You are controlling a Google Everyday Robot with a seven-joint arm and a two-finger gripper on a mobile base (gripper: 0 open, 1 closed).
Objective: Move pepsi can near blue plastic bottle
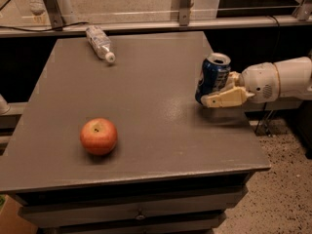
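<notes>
Pepsi can (212, 77) is standing upright, leaning slightly, at the right of the frame near the table (146, 106) edge. The gripper (210, 94), reaching in from the right, is clasping its lower half with the fingers closed against it. The blue plastic bottle (100, 43) is lying on its side at the upper left, well apart, so the carry is likely going diagonally up and left.

Single camera looked down from above near edge of desk (146, 82), facing far side, fairly close; my jaws, clasping pepsi can (213, 76), sat mid-right.
</notes>
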